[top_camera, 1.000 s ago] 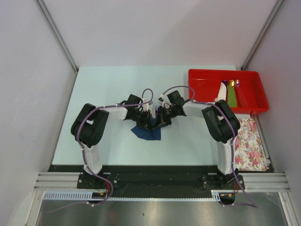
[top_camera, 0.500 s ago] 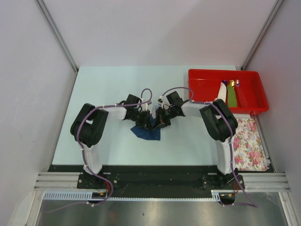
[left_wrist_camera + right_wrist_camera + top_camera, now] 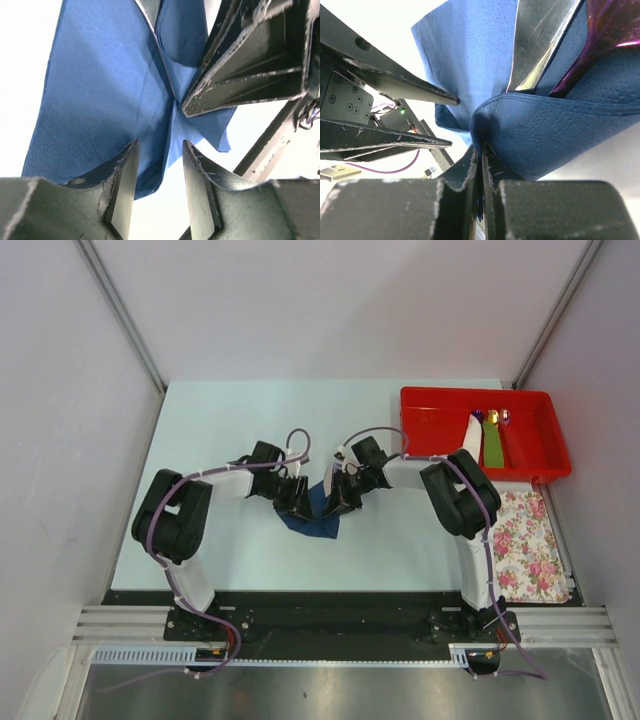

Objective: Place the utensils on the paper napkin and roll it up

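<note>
**Arm pose.** In the overhead view your two arms reach inward from their bases with elbows bent outward. They meet over the middle of the pale mint surface (image 3: 220, 440). The left end effector (image 3: 297, 502) and the right end effector (image 3: 337, 500) point toward each other, near but apart. Both are above the thin dark navy-blue paper napkin (image 3: 316, 527), which lies on the surface between them.

**End effector state.** The left end effector is released: in the left wrist view its two fingers (image 3: 122, 185) stand apart with nothing clamped, and the paper napkin lies beyond the gap. The right end effector is clenched on a raised fold of the paper napkin, as the right wrist view shows.

**Counts.**
- There are two arms and one paper napkin.
- One red plastic tray (image 3: 470, 392) sits at the far right.
- One white cloth with pink flowers (image 3: 530, 550) lies just nearer you than the tray.
- Two utensils rest on the paper napkin: one silvery knife-like blade (image 3: 540, 45) and one glossy purple piece (image 3: 607, 30). The fold covers their near ends.

**View differences.**
- Only the right wrist view shows those two utensils clearly; overhead, the end effectors hide most of them.
- Only the overhead view shows the tray. In it are a white piece (image 3: 469, 436), a green strip (image 3: 494, 447) and small gold and purple heads (image 3: 492, 417), too small to identify.
- Both wrist views show the tip of a right finger at a crease in the paper napkin.
</note>
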`<move>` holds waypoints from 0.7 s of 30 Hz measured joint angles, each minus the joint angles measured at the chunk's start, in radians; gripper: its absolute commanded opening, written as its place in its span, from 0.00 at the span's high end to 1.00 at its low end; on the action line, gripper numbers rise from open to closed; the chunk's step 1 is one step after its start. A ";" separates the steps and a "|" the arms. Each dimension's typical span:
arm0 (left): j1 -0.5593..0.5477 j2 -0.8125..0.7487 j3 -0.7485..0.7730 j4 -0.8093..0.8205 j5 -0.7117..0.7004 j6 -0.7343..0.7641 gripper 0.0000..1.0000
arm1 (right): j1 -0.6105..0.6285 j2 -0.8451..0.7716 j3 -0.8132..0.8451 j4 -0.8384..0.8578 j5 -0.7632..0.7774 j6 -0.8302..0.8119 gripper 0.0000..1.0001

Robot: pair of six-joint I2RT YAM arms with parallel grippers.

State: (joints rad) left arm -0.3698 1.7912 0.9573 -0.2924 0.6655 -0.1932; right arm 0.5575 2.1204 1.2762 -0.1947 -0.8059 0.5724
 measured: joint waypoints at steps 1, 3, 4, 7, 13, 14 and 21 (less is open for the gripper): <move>0.000 -0.001 0.000 -0.007 0.000 0.007 0.56 | 0.002 0.000 0.000 0.001 0.000 0.000 0.93; 0.000 -0.002 -0.001 -0.011 0.000 0.020 0.60 | 0.003 0.000 0.000 0.003 0.001 0.001 0.92; 0.000 -0.002 -0.001 -0.013 0.000 0.022 0.65 | 0.003 0.000 0.000 0.005 0.002 0.001 0.92; 0.000 0.003 -0.001 -0.023 -0.005 0.030 0.73 | 0.005 0.000 0.003 0.006 0.005 0.004 0.92; 0.005 0.021 -0.001 -0.024 -0.005 0.027 0.88 | 0.013 0.000 0.010 0.006 0.016 0.008 0.90; 0.006 0.023 -0.001 -0.023 -0.004 0.027 0.89 | 0.015 0.000 0.012 0.006 0.020 0.008 0.90; 0.007 0.027 -0.001 -0.021 -0.004 0.025 0.91 | 0.024 0.000 0.027 0.005 0.033 0.008 0.90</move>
State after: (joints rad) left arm -0.3630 1.8187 0.9565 -0.3134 0.6613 -0.1680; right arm 0.5816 2.1204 1.3033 -0.1898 -0.7727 0.5800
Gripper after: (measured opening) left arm 0.098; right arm 0.100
